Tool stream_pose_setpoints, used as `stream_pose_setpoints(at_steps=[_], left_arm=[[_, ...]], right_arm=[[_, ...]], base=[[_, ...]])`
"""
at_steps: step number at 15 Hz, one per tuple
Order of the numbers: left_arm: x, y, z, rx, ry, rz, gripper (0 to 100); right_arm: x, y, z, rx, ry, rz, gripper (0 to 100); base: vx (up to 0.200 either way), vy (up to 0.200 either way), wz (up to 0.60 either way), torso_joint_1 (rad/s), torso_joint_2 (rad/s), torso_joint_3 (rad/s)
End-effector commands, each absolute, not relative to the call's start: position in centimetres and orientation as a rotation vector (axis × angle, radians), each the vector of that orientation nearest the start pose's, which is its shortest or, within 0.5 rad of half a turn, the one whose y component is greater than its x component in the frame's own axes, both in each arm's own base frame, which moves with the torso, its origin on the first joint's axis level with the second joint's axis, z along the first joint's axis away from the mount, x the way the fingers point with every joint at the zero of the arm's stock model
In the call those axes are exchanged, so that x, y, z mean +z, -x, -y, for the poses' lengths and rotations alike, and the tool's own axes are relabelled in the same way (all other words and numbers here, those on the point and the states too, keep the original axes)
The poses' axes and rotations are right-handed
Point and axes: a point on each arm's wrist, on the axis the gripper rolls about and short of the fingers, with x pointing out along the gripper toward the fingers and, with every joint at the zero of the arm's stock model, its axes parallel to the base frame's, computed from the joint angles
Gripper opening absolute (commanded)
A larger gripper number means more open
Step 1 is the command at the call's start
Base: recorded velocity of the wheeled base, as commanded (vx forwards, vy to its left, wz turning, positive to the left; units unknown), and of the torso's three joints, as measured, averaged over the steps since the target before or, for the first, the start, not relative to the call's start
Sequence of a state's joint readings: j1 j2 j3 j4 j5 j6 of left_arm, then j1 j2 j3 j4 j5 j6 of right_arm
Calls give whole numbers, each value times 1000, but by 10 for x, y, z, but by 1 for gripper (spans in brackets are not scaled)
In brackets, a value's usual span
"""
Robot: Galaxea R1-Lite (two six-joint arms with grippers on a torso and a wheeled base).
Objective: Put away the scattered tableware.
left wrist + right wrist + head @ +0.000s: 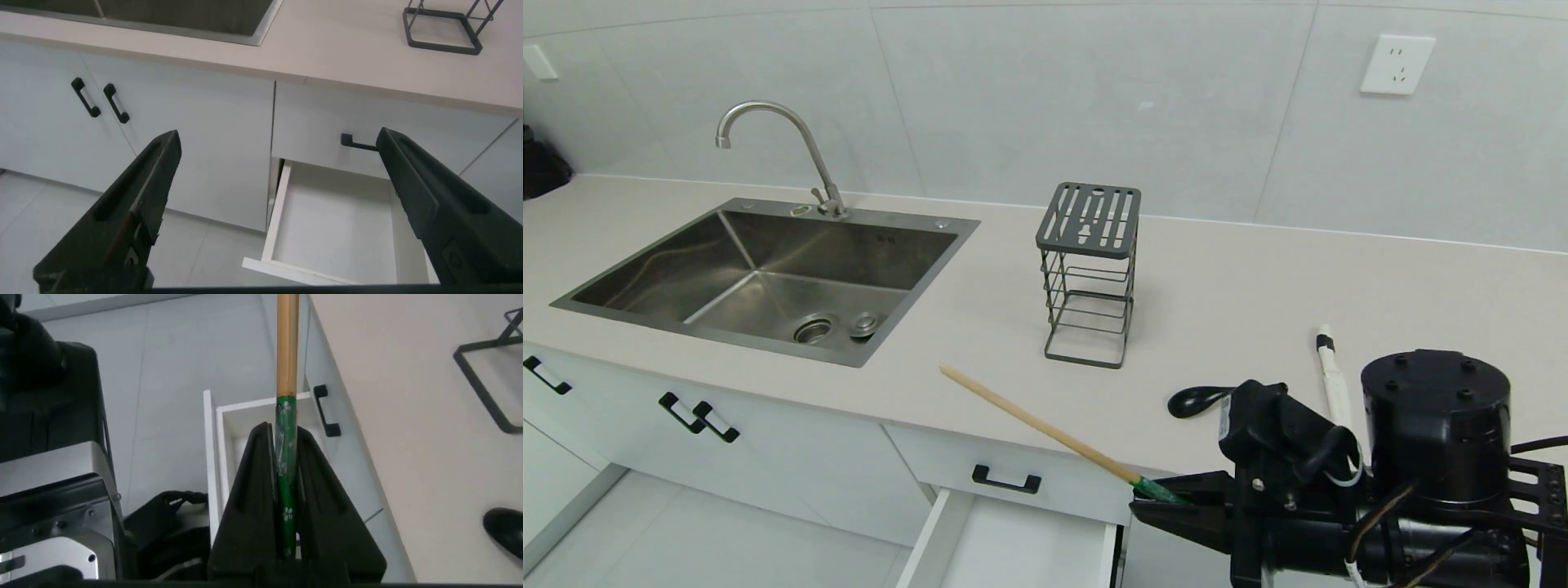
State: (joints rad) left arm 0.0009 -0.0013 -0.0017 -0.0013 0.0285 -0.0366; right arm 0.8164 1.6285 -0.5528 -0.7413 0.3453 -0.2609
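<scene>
Far left: a steel sink [645,269] set in the pale counter [1241,286], with a bent tap [792,139] behind it. A tiny mark on the sink's back wall, too small to read. Under the counter, white cupboard doors with black handles.

Next, the left gripper [278,135], spread wide with nothing in it, out in front of the cupboards. Below it, an open white drawer [335,229].

Then the chopstick [1037,425]: long, thin, plain light wood, with a green end that has little white flower shapes on it. Slanted over the front edge of the counter, pale tip over the counter, green end out past the edge. Cannot tell if the tip touches the counter.

Behind it, upright on the counter, a dark wire rack [1089,278] with a slotted top.

Further right, a black spoon [1196,400] flat on the counter. In front of it, the right gripper [1168,498], pinching the chopstick's green end, above the open drawer.

Beside the spoon, a white stick [1331,376] with dark bands. High on the wall, a white socket [1396,64].
</scene>
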Motion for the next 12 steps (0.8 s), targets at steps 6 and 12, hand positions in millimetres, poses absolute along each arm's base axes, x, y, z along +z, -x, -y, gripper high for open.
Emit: stream_pose_setpoints(at_steps=[6,12], left_arm=[[76,23,-1,31,37,4,100],[76,23,-1,31,37,4,100]], right_arm=[[117,-184,-227,1273,403,-251,0],[118,-188,-253,1314,402,-211,0]], base=[[0,0,0,0,0,0],[0,0,0,0,0,0]])
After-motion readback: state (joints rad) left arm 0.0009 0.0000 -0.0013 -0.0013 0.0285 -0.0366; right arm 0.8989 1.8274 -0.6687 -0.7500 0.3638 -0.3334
